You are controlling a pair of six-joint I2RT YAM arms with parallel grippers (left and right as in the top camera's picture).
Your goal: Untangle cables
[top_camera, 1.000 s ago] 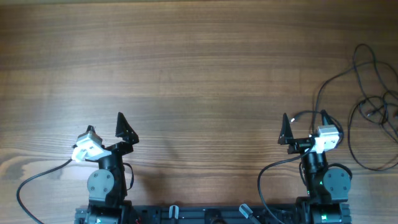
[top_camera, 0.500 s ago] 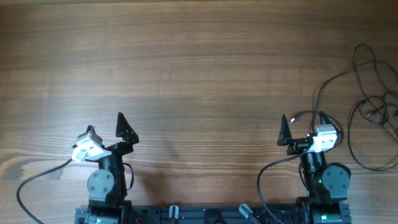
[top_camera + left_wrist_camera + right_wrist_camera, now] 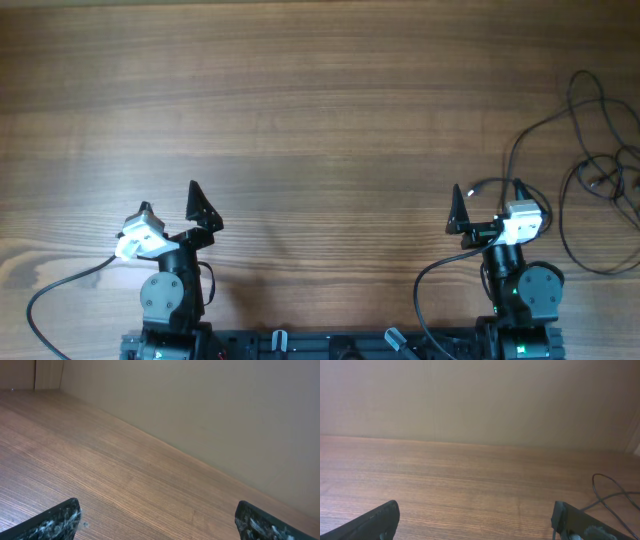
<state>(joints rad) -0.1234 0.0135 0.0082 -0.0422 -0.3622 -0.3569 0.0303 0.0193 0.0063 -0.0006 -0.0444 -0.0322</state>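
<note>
The cables (image 3: pixel 598 172) are thin black wires in loose tangled loops at the table's right edge, partly cut off by the frame. One strand runs left from the bunch and ends near my right gripper (image 3: pixel 489 196). Part of a strand (image 3: pixel 614 496) shows in the right wrist view, beside the right finger. My right gripper (image 3: pixel 476 521) is open and empty, high above the table at the near edge, left of the bunch. My left gripper (image 3: pixel 170 207) is open and empty at the near left, far from the cables. In the left wrist view (image 3: pixel 157 524) only bare wood lies between the fingers.
The wooden table (image 3: pixel 300 110) stretches wide between and beyond the arms. A plain beige wall (image 3: pixel 480 400) stands behind its far edge. Thick black arm cables (image 3: pixel 45 290) loop at the near edge by each base.
</note>
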